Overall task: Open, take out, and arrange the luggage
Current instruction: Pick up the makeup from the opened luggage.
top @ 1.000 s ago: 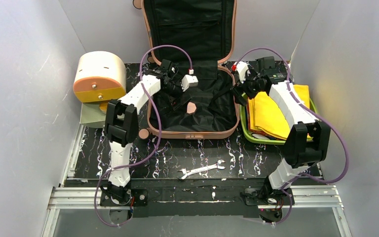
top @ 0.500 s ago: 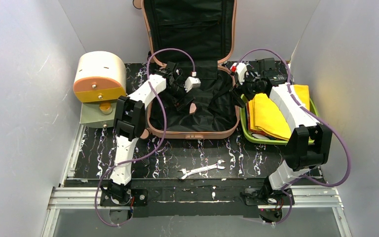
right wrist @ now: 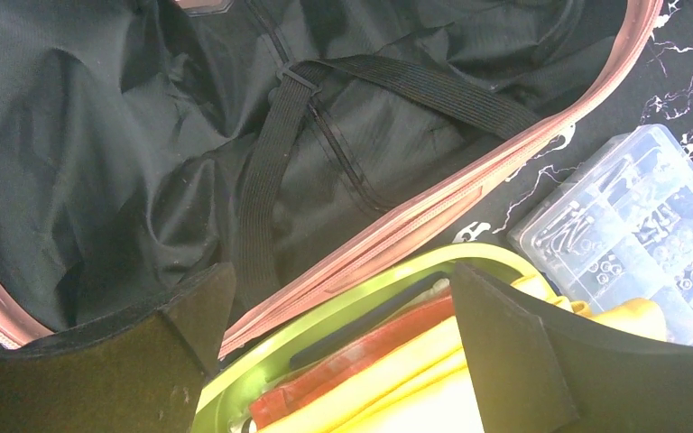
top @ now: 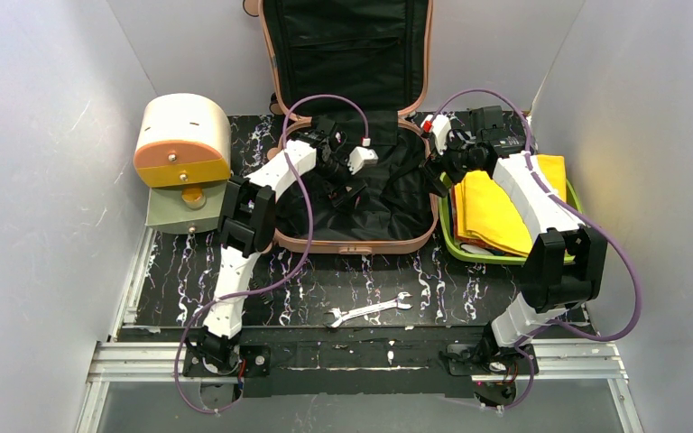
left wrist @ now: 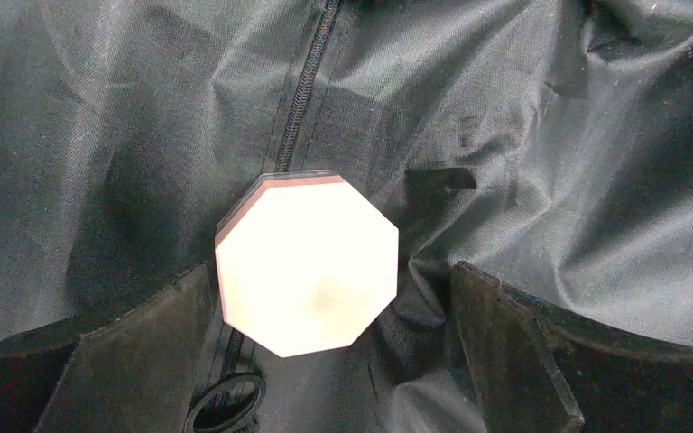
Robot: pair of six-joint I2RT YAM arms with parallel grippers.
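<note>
luggage (top: 352,244) lies open at the far middle of the table (top: 469,289), lid stood up against the far wall, black lining showing. we read this as the take-out step. left gripper (left wrist: 329,271) hangs over the lower shell, jaws wide apart and holding nothing, lined up on a pale octagonal piece (left wrist: 307,262) that lies flat on the lining beside a zip line. we can't tell if the fingers touch the fabric. next move, as we judge it: go straight down, keep the piece centred, close on two opposite flats. the piece is thin and the lining is slack and creased, so there's a risk of pinching fabric or skating the piece away. right gripper (right wrist: 338,280) is also wide open and empty, over the luggage's right rim where it meets the lime-green tray (right wrist: 325,311). the tray holds folded yellow cloth (top: 496,212). a clear parts box (right wrist: 632,198) sits just beside the tray. surface is a black marbled top, with a wrench (top: 368,309) near middle and a drum box (top: 180,135) far left. plain pale walls close in on three sides.
</note>
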